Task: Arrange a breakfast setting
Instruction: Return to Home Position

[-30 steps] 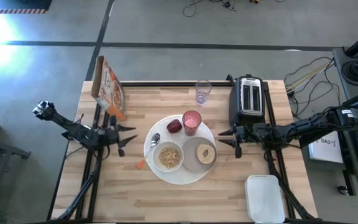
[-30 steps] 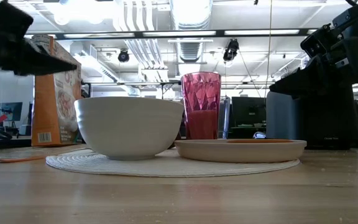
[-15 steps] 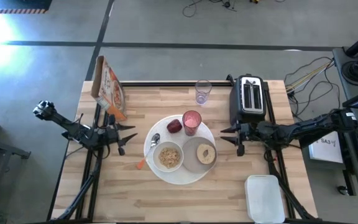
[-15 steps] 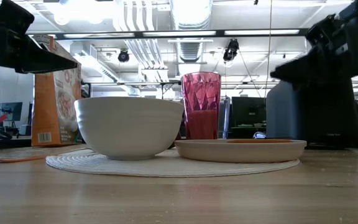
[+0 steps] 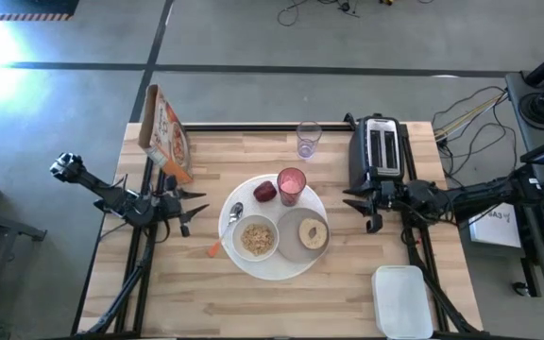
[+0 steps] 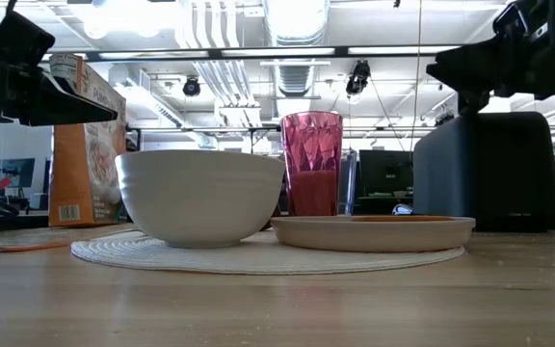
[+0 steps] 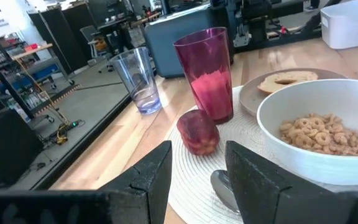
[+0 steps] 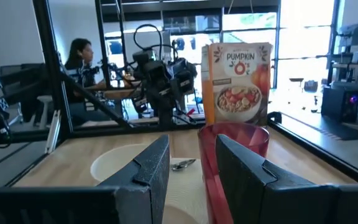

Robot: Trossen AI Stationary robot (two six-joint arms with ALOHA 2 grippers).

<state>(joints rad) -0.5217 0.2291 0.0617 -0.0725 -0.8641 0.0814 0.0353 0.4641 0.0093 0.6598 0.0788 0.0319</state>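
A large round white placemat [image 5: 242, 263] lies mid-table. On it stand a small white bowl [image 5: 258, 237] of cereal, a small grey plate [image 5: 294, 242] with a bagel half [image 5: 312, 233], a pink tumbler [image 5: 292, 186] and a red apple [image 5: 265, 192]. The spoon [image 5: 231, 219] lies on the placemat's left rim, its orange handle [image 5: 215, 249] reaching onto the table. My left gripper [image 5: 203, 202] hovers open just left of the placemat, with nothing between its fingers [image 7: 148, 180]. To the right of the placemat, by the toaster, my right gripper [image 5: 349, 206] is raised and open, holding nothing.
A cereal box [image 5: 166, 132] stands at the far left, a clear glass [image 5: 308, 139] at the far middle and a black toaster [image 5: 378, 149] at the far right. A white open container [image 5: 402, 300] sits near the front right corner. A person [image 8: 79, 56] sits beyond the table.
My right gripper has drawn back from the placemat toward the table's right edge, risen and tipped its fingers upward. It has stayed open. The placemat and the things on it have kept their places.
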